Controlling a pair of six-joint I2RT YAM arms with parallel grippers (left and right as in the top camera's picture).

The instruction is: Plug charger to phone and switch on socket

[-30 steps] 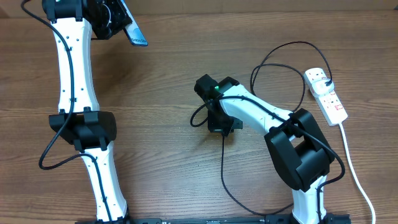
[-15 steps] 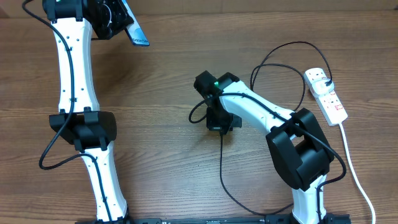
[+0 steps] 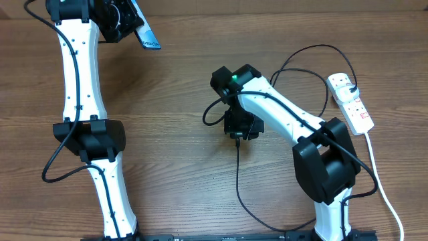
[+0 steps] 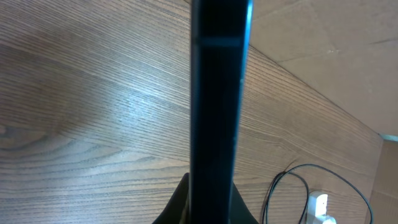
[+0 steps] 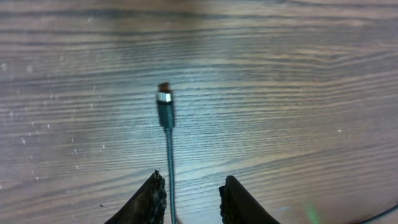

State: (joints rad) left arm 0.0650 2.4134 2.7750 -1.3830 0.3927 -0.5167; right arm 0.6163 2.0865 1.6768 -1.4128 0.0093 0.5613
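Observation:
My left gripper [image 3: 127,25] is shut on the phone [image 3: 144,35] and holds it above the table's far left. In the left wrist view the phone [image 4: 214,93] shows edge-on as a dark bar rising from the jaws. My right gripper [image 3: 238,134] hovers low at the table's middle and is open. The charger cable [image 5: 168,155] lies on the wood between the open fingers, close to the left finger [image 5: 152,196]. Its connector tip [image 5: 165,99] rests just ahead. In the overhead view the charger cable [image 3: 239,175] runs from under the gripper toward the front edge. The socket [image 3: 351,100] lies at the right.
A thick white cord [image 3: 381,181] trails from the socket to the front right. Black cable loops [image 3: 301,53] lie between the right arm and the socket. The socket [image 4: 318,208] also shows low in the left wrist view.
My right gripper has gone from shut to open, leaving the charger cable lying loose between its fingers, and has shifted slightly toward the far side. The left arm and phone have not moved.

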